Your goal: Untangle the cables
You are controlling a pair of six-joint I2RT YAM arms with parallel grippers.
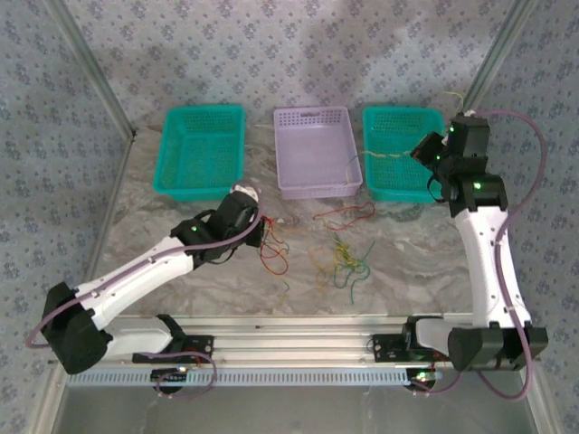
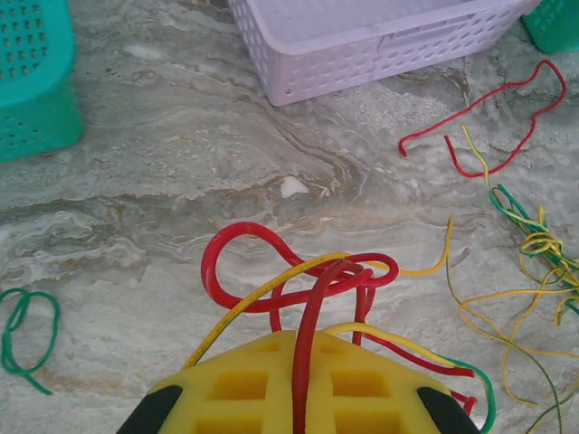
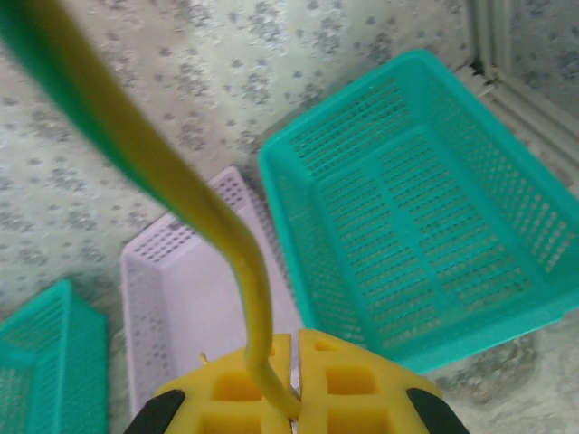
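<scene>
Left fingers (image 2: 271,384) clamp red cable (image 2: 237,237), tangle (image 1: 344,258) just to their right; right fingers (image 3: 305,371), clamped on yellow cable (image 3: 185,185), well apart

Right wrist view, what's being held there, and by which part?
A yellow cable, pinched between the right gripper's fingers at its lower part; whether that is its very end is hidden.

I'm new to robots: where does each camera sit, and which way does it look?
Top external: above and behind the left arm and right arm, both in full view, looking down on the table and loose cables.
Left wrist: low over the table, facing the lilac basket; left gripper shut on red and yellow cables.
Right wrist: raised, looking down into the right teal basket; right gripper shut on a yellow cable.
Shared: every view has the lilac basket.
</scene>
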